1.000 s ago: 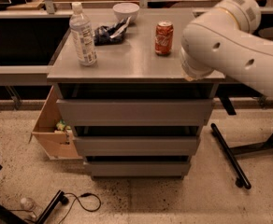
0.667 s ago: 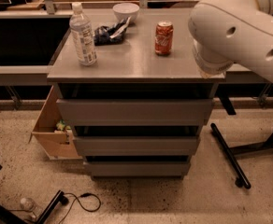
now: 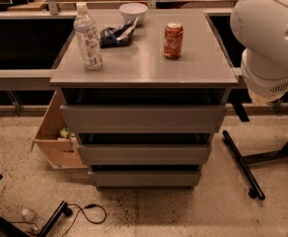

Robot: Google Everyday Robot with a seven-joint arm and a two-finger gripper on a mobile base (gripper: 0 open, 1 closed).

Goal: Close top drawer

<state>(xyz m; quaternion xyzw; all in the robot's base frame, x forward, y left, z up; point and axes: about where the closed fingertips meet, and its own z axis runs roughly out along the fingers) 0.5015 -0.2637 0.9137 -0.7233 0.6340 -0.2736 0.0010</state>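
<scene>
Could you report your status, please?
Hand partly in view below white arm joint at right. Wide grey top drawer looks slightly open. Nothing blocks its front.

Grey cabinet top (image 3: 144,65) carries 1 water bottle (image 3: 88,36), 1 white bowl (image 3: 133,12), dark wrapper (image 3: 115,34), 1 red can (image 3: 173,41); gripper partly seen.

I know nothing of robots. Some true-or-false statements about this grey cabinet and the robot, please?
The red soda can stands upright on the grey cabinet top. True.
The clear plastic water bottle lies on its side. False: the bottle stands upright.
A white bowl sits near its back edge. True.
The gripper holds the top drawer. False: nothing touches the wide grey top drawer; the gripper is partly in view below the white arm at right.
</scene>
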